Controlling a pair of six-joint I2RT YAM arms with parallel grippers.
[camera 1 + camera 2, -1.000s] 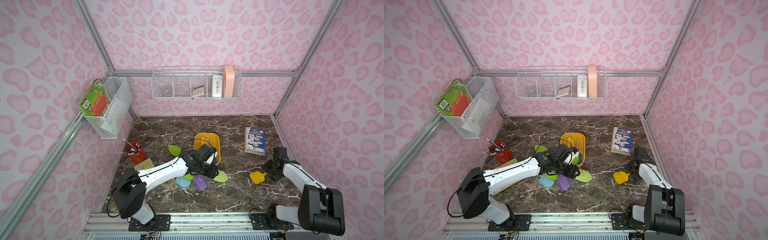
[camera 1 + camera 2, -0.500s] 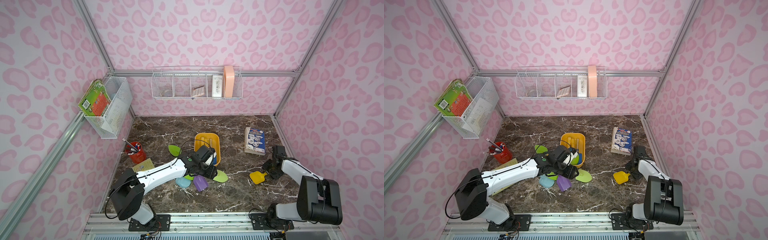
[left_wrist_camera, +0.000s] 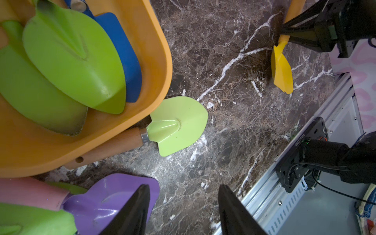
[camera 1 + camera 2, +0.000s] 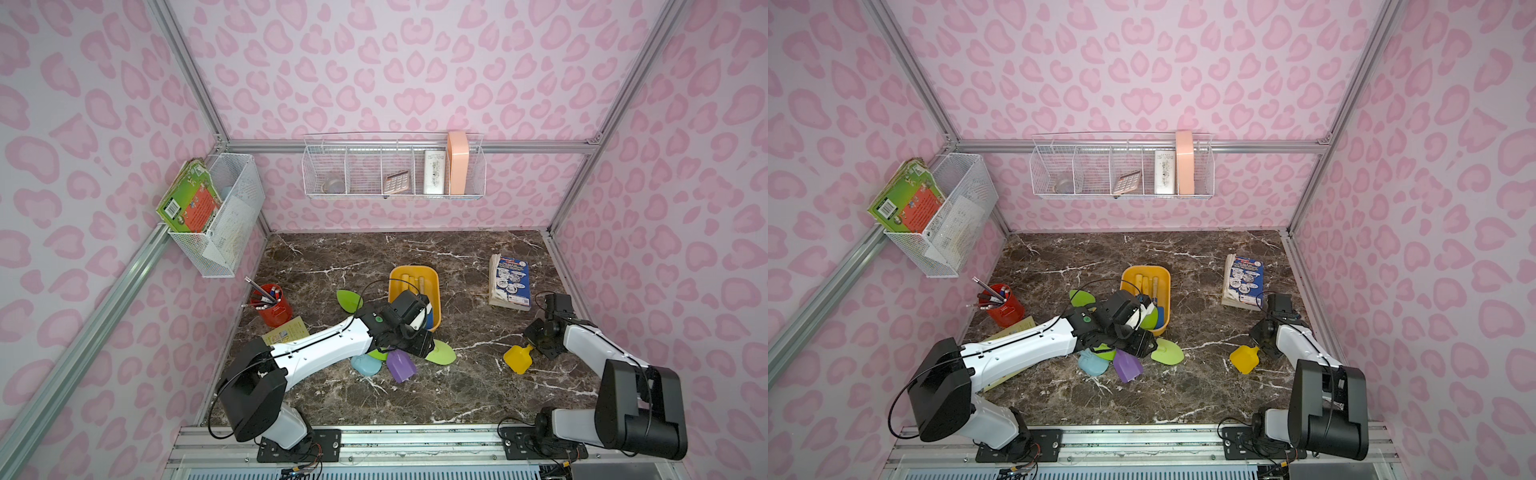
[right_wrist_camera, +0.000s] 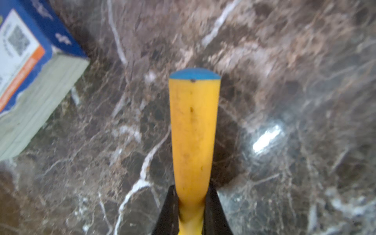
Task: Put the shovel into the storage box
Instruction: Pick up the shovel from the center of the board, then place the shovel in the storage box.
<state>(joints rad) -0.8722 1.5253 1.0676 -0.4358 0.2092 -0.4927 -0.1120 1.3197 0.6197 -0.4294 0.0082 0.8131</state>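
Note:
The yellow-orange storage box [image 4: 432, 276] [image 3: 160, 61] stands mid-floor and holds two green shovels [image 3: 71, 61] and a blue one [image 3: 122, 50]. A yellow shovel [image 4: 517, 359] [image 5: 193, 126] lies at the right, its blade toward the front. My right gripper [image 4: 536, 343] [image 5: 191, 189] is shut on its handle near the neck. My left gripper [image 4: 419, 345] [image 3: 183, 187] hangs open over bare floor just in front of the box, one finger above a purple shovel [image 3: 105, 199]. A light-green shovel [image 3: 179, 124] lies with its wooden handle against the box's near wall.
A blue book [image 4: 510, 281] lies behind the right gripper. A red pen cup [image 4: 272, 307] and a yellow card [image 4: 291, 330] sit at the left. A pale blue shovel [image 4: 365, 365] lies beside the purple one. Wire baskets [image 4: 392, 166] hang on the walls.
My right gripper's jaws have closed on the yellow shovel's handle. The left arm has hardly moved and stays open.

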